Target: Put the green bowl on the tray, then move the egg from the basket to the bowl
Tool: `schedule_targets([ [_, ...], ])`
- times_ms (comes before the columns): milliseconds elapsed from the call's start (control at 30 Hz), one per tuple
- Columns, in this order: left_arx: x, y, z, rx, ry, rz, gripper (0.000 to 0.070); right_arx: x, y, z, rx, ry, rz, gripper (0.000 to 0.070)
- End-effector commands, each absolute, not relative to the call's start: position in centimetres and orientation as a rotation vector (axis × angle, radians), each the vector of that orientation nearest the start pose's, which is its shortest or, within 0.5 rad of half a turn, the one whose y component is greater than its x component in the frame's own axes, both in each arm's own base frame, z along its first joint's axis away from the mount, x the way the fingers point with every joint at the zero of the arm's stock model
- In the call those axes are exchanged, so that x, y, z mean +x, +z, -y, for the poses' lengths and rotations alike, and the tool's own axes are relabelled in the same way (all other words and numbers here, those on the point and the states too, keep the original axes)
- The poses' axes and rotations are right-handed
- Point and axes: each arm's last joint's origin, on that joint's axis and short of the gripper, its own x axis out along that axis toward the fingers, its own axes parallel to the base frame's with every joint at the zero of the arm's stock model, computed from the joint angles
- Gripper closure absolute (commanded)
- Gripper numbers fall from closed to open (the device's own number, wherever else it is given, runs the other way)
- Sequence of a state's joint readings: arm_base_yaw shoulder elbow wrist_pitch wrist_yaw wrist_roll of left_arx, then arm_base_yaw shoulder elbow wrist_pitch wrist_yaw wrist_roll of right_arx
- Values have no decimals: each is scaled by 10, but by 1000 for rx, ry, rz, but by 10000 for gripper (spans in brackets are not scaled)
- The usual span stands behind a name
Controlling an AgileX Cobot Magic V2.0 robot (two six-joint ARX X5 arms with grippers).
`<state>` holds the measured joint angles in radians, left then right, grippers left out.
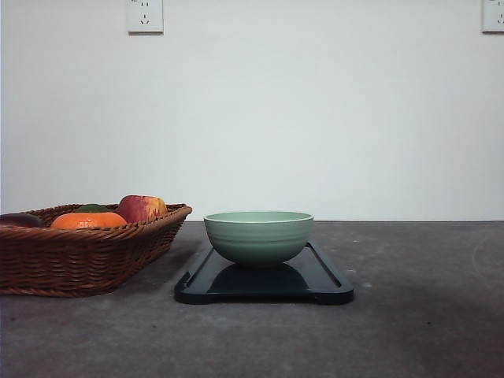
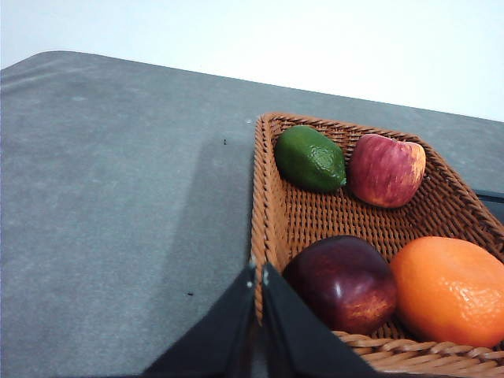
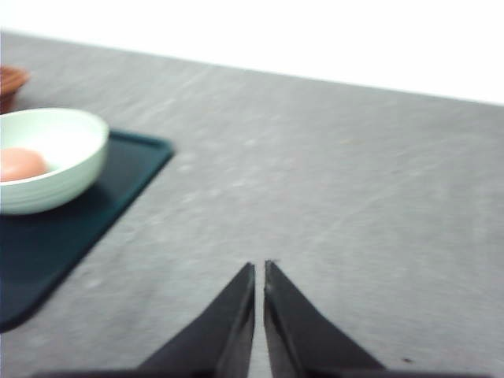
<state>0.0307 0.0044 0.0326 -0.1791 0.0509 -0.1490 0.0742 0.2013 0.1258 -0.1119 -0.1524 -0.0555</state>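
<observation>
One bowl (image 1: 258, 236) stands upright on one tray (image 1: 327, 282), just beside one basket (image 1: 87, 256). The bowl is pale sage green, faintly ridged outside, with one pinkish-brown egg (image 3: 21, 164) lying inside it. The basket holds four fruits (lime (image 2: 309, 158), apple (image 2: 386, 169), orange (image 2: 449, 290), plum (image 2: 344, 283)). The left gripper (image 2: 258, 272) and the right gripper (image 3: 259, 268) both have their fingers pressed together, holding nothing.
</observation>
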Motion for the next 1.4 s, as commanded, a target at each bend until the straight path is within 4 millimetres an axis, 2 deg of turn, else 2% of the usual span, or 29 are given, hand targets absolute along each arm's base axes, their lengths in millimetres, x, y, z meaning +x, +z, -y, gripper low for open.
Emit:
schedule_targets([
  [0, 96, 150, -2, -151, -4, -177, 700, 101, 177, -10, -44, 208, -133, 688],
  [233, 96, 150, -2, -150, -4, -177, 700, 97, 157, -4, 17, 101, -101, 688],
  [1367, 96, 150, -2, -151, -4, -178, 700, 97, 157, -4, 18, 92, -97, 688],
])
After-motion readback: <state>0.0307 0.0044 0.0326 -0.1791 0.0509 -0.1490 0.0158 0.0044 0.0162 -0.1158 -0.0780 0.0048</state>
